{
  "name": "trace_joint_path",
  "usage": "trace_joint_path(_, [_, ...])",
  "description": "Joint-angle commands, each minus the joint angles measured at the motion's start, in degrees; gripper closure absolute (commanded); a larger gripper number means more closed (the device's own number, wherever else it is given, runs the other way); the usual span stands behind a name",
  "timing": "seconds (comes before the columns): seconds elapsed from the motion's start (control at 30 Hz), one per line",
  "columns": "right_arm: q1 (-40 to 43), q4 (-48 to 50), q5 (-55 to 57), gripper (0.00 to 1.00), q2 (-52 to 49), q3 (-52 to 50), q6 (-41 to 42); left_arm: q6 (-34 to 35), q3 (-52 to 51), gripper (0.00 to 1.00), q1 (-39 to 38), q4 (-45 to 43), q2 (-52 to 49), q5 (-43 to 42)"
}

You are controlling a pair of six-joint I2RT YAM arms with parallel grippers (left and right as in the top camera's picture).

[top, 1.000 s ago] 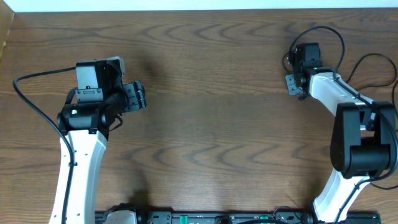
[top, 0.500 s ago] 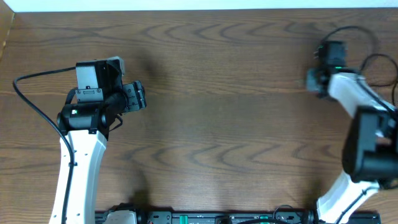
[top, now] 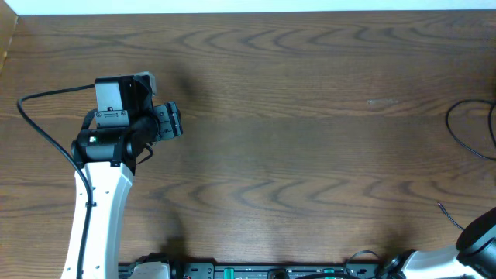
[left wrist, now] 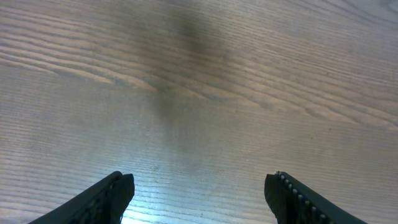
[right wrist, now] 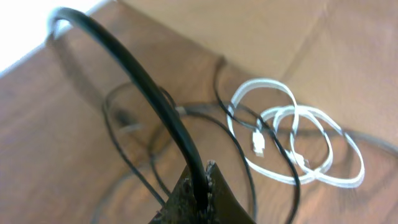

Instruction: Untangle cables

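In the right wrist view my right gripper is shut on a black cable that arcs up and away to the upper left. Beyond it on the wood lie thin black cords in loose loops. A white cable is coiled to their right, with black strands crossing it. From overhead only a black cord loop at the right edge and a loose end show. My left gripper hovers open over bare wood at the left, with no cable near it.
A tan cardboard-like panel stands just behind the cable pile. The right arm shows only at the bottom right corner from overhead. The wooden table ends at a white strip along its far edge.
The right arm has swung from the upper right of the table off past the right edge of the overhead view, and its gripper has closed. The left arm has not moved.
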State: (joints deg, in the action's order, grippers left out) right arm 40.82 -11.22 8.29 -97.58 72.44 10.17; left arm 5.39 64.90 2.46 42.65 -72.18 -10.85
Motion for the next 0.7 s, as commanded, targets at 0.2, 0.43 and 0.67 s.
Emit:
trace_joint_path(0.2, [1.05,-9.09,-1.53,0.01,-4.81,-0.33,18.60,0.28,0.04,0.27,-0.02,0.17,0.04,-0.55])
trace_joint_path(0.43, [-1.46,-12.24,-6.91,0.01,-4.98,-0.33,20.68,0.28,0.04,0.27,-0.02,0.15,0.04,-0.55])
trace_joint_path(0.67, [-7.43,-15.12,-24.39,0.01,-4.98,-0.35,18.47,0.28,0.04,0.27,-0.02,0.20,0.04,-0.55])
